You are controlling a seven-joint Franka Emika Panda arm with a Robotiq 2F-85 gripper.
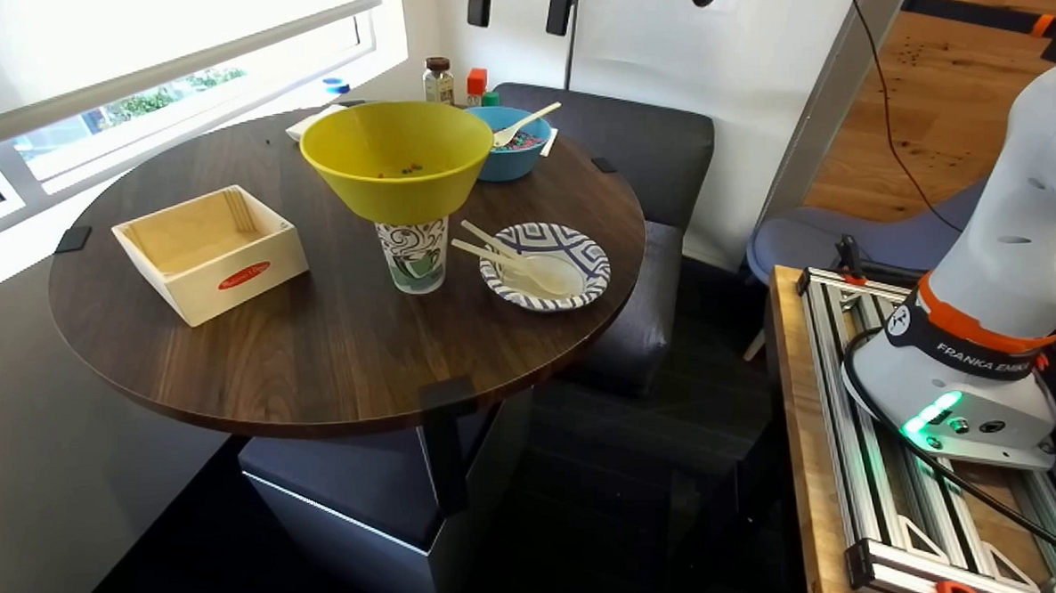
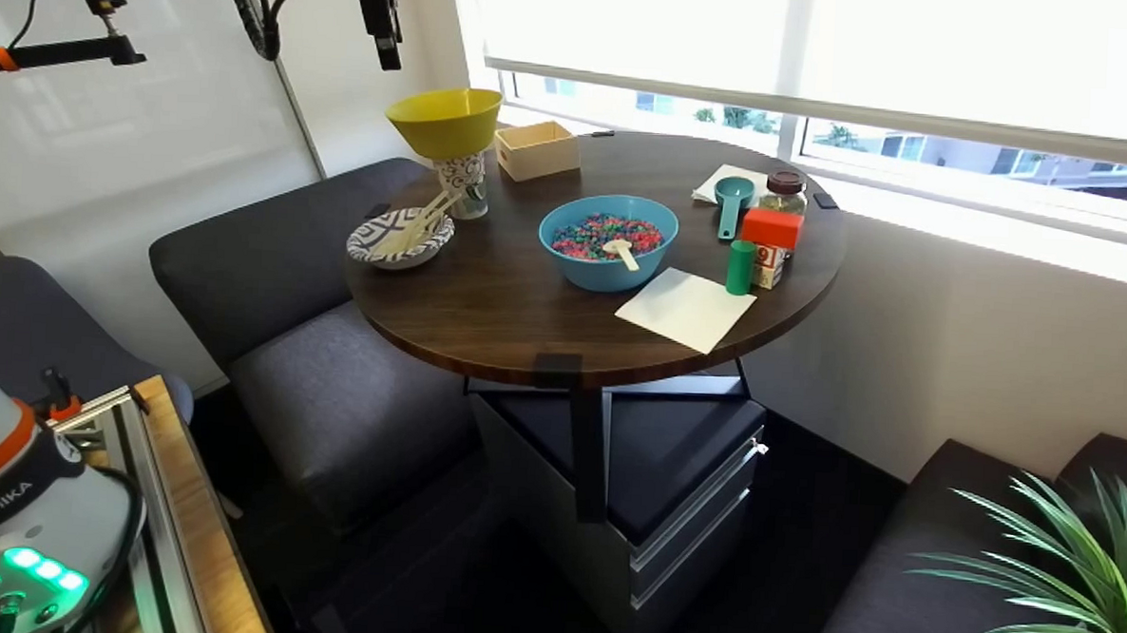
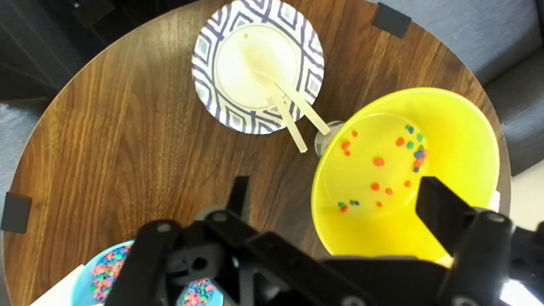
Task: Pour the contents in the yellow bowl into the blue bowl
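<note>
Presently, the gripper [image 1: 518, 22] hangs at the upper centre of an exterior view, its 2 fingers spread wide and holding nothing. The yellow bowl [image 1: 408, 197] sits on top of the paper cup [image 1: 417, 261], in the upper half of that frame, left of centre; in the wrist view it occupies the right side, with scattered coloured pellets [image 3: 378, 162] on its bottom. The blue bowl [image 2: 603, 277], just above centre in an exterior view, contains many more pellets and 1 pale spoon [image 2: 621, 252]. The patterned plate [image 3: 207, 63], upper centre in the wrist view, bears 2 pale utensils [image 3: 306, 109], handles crossing its rim. The wooden box [image 1: 260, 286] stands at left in an exterior view, apart from the cup.
</note>
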